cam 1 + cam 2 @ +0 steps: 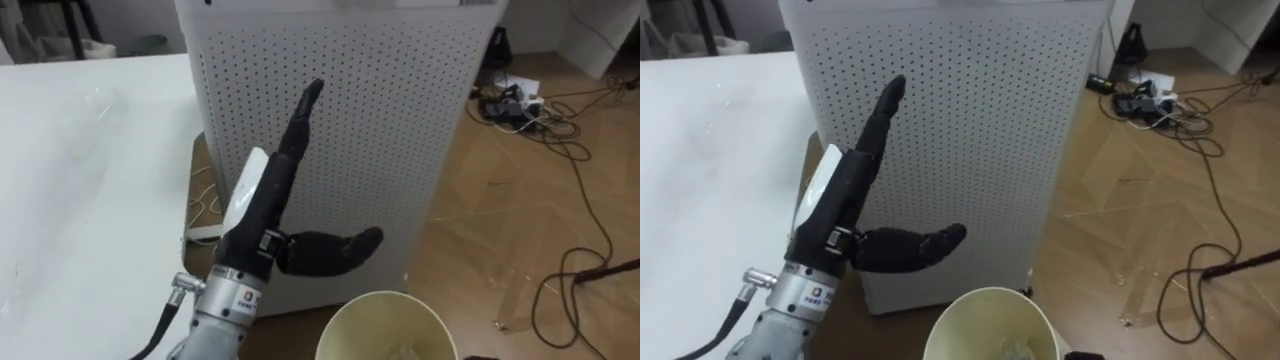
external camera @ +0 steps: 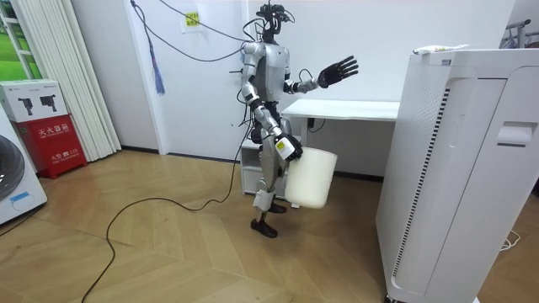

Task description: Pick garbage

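Note:
My left hand (image 1: 270, 195) is raised in front of me, open, with straight fingers pointing up and the thumb out to the right; it holds nothing. In the room view this left hand (image 2: 337, 71) is lifted above the white table (image 2: 354, 109). A cream waste bin (image 2: 310, 177) hangs at my right side, with my right hand (image 2: 285, 147) shut on its rim. The bin's open mouth (image 1: 385, 320) sits at the bottom edge, with something pale and crumpled inside. A faint clear plastic piece (image 1: 90, 110) lies on the table (image 1: 60, 220) to my left.
A tall white perforated appliance (image 1: 340, 110) stands right behind my raised hand, close to the table's edge. Cables and a power strip (image 1: 515, 100) lie on the wooden floor to the right. A red box (image 2: 52, 126) stands at the room view's left.

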Controlling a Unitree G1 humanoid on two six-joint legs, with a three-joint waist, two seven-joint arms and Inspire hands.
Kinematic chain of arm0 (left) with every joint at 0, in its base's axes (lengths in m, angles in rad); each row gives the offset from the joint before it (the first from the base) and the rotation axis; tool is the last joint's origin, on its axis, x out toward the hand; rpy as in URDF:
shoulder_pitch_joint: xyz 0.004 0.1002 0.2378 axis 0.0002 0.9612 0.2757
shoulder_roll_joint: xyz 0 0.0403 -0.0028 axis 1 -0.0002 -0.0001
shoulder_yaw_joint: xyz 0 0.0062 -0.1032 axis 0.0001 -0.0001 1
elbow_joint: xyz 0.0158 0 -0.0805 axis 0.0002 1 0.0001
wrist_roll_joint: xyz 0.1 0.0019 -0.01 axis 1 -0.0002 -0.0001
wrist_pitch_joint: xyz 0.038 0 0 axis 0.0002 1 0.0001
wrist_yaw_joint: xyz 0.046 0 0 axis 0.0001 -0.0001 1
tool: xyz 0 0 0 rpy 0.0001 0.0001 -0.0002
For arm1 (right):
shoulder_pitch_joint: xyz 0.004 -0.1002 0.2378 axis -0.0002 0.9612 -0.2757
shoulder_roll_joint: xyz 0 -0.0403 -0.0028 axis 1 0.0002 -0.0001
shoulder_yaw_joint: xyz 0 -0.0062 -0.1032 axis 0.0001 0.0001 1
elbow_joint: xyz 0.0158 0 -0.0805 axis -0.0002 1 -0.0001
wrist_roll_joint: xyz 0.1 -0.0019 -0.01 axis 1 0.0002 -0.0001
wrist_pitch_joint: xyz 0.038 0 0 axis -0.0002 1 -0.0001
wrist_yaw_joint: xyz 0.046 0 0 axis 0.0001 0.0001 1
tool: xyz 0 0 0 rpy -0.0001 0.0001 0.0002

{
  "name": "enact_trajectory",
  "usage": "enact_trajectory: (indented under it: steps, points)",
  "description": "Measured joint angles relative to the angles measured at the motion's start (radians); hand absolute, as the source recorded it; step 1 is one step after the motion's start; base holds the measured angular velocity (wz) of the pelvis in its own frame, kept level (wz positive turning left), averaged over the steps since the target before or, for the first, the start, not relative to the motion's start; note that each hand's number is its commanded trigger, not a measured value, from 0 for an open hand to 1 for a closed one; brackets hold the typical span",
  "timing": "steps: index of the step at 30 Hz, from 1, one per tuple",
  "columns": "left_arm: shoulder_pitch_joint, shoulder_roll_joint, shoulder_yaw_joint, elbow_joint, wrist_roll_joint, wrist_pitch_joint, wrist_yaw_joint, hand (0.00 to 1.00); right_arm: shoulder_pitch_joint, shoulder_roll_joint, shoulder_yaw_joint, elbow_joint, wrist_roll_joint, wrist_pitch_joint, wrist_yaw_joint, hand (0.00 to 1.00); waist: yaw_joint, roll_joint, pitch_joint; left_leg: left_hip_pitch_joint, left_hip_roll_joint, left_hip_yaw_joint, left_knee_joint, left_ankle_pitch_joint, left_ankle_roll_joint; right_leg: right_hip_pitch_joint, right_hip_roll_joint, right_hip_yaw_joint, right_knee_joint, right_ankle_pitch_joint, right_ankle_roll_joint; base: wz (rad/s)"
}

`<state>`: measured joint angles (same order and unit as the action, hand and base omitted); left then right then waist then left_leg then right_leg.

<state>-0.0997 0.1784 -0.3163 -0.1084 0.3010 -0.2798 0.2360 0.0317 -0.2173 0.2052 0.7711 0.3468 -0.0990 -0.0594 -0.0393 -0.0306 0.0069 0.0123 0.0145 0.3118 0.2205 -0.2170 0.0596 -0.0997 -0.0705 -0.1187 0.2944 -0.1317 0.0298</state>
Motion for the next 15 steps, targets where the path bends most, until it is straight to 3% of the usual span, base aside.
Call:
enact_trajectory:
  steps: [3, 15]
  points:
    - [0.003, 0.004, 0.006, 0.000, 0.051, -0.003, 0.022, 0.00, 0.000, 0.002, 0.000, 0.010, -0.001, 0.000, 0.010, 1.00, 0.013, 0.000, 0.0001, -0.001, 0.002, 0.020, -0.015, -0.001, 0.001, -0.017, -0.005, -0.048, -0.001, 0.014, -0.007, -0.40]
    - [0.007, 0.049, 0.010, -0.065, 0.105, -0.012, 0.110, 0.00, -0.004, 0.000, 0.000, 0.022, -0.004, -0.016, 0.063, 1.00, 0.006, 0.003, 0.0038, 0.008, 0.007, 0.017, -0.023, 0.000, -0.002, -0.009, 0.005, -0.049, -0.032, 0.014, -0.007, -0.04]
